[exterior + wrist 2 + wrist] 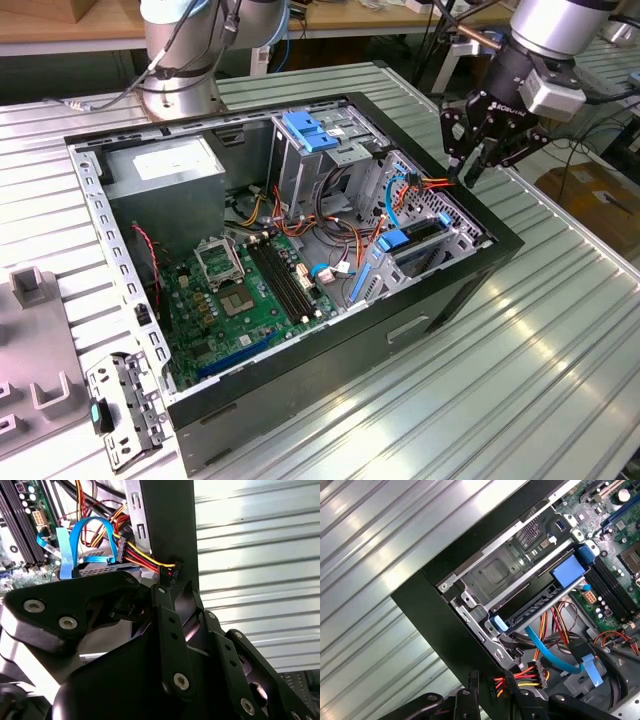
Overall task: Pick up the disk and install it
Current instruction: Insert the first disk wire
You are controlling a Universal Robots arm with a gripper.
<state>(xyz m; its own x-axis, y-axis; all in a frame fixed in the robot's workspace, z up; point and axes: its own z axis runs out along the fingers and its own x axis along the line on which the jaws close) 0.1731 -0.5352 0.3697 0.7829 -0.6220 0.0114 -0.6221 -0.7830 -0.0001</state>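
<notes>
The disk (420, 235) looks seated in its bay, right of centre in the exterior view; my fingers (469, 700) are still part open around the power plug (495, 682), apparently unconnected.

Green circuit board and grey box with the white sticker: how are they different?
The green circuit board lies flat; the grey metal box with the white sticker stands taller. The board is crowded with slots and chips; the box has plain sides. Both sit inside the open black computer case.
</notes>
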